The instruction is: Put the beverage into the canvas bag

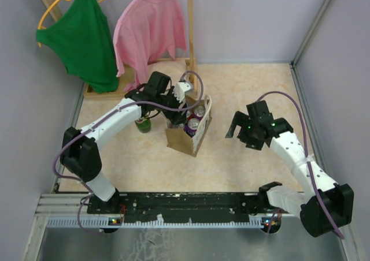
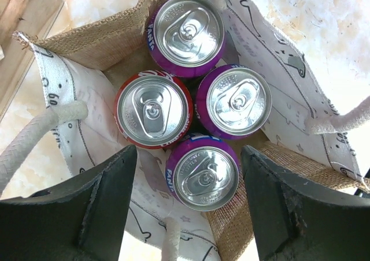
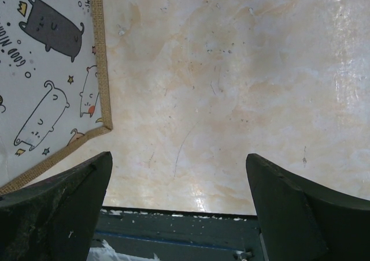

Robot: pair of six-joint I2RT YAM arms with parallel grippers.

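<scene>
The canvas bag [image 1: 186, 138] stands upright mid-tabletop [image 1: 254, 82]. Seen from the left wrist, 4 cans stand packed inside it: a 12 o'clock can [image 2: 185, 36], a 9 o'clock can [image 2: 153, 110], a 3 o'clock can [image 2: 234, 101] and a 6 o'clock can [image 2: 202, 171]. The left hand [image 1: 175, 108] hangs over the bag's mouth, with 1 finger on each side of the 6 o'clock can. Another drink [image 1: 143, 124] stands on the tabletop at the bag's 9 o'clock. The right hand [image 1: 234, 125] sits apart at the bag's 3 o'clock. A rack [image 1: 190, 41] stands at 12 o'clock, where a vest [image 1: 84, 36] hangs at 9 o'clock of a shirt [image 1: 147, 33].

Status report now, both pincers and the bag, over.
Left pincer open above tan burlap tote bag. Right pincer open, empty, beside it. Three purple cans, one red can inside. Dark green container outside; nothing blocking.
</scene>
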